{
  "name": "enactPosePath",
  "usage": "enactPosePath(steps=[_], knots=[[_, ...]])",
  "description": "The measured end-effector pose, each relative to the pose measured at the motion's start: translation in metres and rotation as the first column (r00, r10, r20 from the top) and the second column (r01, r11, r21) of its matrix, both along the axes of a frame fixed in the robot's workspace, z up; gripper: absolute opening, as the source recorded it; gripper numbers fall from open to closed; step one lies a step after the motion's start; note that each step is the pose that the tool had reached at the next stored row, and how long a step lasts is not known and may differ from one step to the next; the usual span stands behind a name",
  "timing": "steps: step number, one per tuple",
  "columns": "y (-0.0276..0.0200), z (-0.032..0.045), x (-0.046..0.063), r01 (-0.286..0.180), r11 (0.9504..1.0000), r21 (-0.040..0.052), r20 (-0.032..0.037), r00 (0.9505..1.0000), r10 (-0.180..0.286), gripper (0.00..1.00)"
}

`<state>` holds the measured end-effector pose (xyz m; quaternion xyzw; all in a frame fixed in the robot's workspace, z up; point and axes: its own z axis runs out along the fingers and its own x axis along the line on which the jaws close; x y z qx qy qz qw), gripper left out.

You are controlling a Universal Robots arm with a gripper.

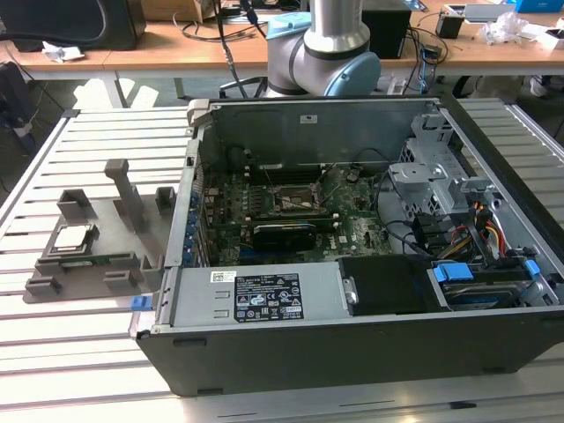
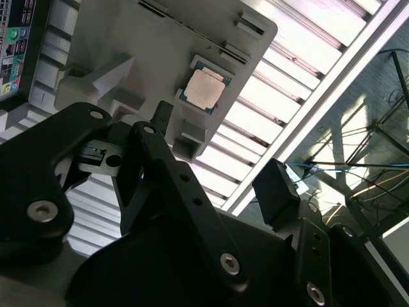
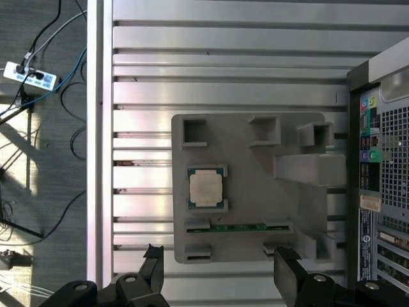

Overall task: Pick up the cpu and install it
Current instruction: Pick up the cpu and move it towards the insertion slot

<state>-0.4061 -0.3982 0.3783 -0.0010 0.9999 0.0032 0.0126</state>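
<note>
Well clear of tool: cpu in tray

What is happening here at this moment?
A robot arm's gripper hangs open and empty above the grey tray, where the cpu lies flat in its recess, not yet picked up. The open computer case stands beside the tray on the slatted table.

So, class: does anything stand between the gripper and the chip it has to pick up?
Nothing visible does. The chip lies uncovered in the grey tray, and the open gripper hangs above the tray with open air between. A thin green strip sits in a slot beside the chip, not over it.
</note>
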Motion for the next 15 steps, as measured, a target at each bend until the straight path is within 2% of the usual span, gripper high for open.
enactPosePath(steps=[15], knots=[[0.0,-0.0031,0.0,0.0,1.0,0.0001,0.0,1.0,0.0,0.78]])
